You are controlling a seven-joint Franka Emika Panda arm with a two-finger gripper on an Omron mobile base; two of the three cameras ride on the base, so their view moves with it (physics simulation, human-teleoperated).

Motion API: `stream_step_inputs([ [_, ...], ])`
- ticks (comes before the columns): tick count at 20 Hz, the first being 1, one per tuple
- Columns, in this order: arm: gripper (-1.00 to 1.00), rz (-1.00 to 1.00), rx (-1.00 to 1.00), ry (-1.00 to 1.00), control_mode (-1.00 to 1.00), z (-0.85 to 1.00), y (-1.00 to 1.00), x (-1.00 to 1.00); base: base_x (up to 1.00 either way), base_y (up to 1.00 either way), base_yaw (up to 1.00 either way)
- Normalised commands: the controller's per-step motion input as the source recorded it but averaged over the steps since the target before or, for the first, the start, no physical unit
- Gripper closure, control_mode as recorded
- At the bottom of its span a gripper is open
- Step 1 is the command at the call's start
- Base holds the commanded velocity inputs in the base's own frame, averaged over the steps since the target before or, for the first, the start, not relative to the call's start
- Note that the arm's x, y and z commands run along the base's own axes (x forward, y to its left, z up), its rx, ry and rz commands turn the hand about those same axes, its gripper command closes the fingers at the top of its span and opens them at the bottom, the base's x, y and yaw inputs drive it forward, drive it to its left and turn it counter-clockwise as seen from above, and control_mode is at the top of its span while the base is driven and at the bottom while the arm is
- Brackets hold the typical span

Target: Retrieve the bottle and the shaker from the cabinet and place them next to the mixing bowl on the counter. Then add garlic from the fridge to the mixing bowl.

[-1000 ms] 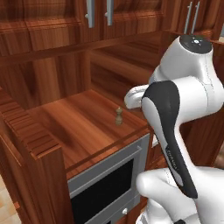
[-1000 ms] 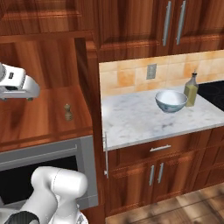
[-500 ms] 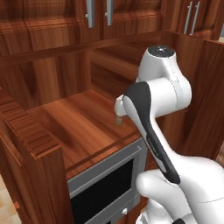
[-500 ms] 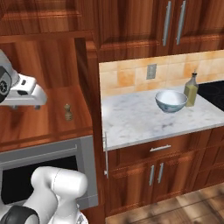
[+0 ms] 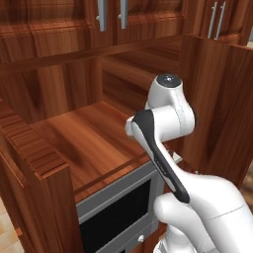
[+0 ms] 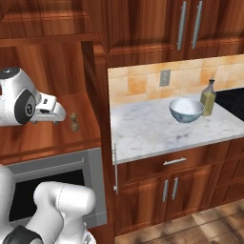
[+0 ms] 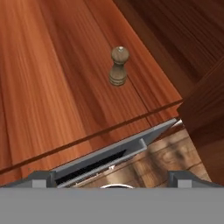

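Step in hand: fetching the shaker (image 7: 118,66) from the cabinet (image 6: 57,138); the bottle (image 6: 208,97) already stands on the counter (image 6: 152,133) just beside the mixing bowl (image 6: 186,109), so I judge the first pick done.
Shaker: upright on the wood shelf, near its front edge and toward the side wall next to the counter (it reads as a small turned mill with a round knob top).
Gripper (image 6: 56,116): jaws spread wide, nothing between them, hanging in front of the shelf edge, short of the shaker and apart from it.
Approach: bring the hand over until the shaker sits centred between the finger tips (image 7: 41,177) in the hand view, then lower; at present it lies well ahead of them.
Grip height: the waist below the knob looks the safest place, since the knob is rounded and could slip.
Risk: the piece is light and narrow-footed, so one finger arriving first may tip it; the cabinet side wall is also close.
Oven: steel-fronted, directly under the shelf edge (a dropped shaker would fall past it).
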Motion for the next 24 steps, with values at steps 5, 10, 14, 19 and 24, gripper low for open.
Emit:
stream_step_inputs([
  [5,-1.0,-0.11,0.0,0.0,-1.0,0.0,0.03,0.38,0.0,0.0,0.0],
  [10,-1.0,-0.04,0.0,0.0,-1.0,0.0,0.0,0.37,0.0,0.0,0.0],
  [14,-1.0,0.0,0.0,0.0,-1.0,0.0,0.0,0.22,0.0,0.0,0.0],
  [19,-1.0,0.0,0.0,0.0,-1.0,-0.05,0.0,0.12,0.0,0.0,0.0],
  [24,-1.0,0.0,0.0,0.0,-1.0,-0.24,0.0,0.18,0.0,0.0,0.0],
])
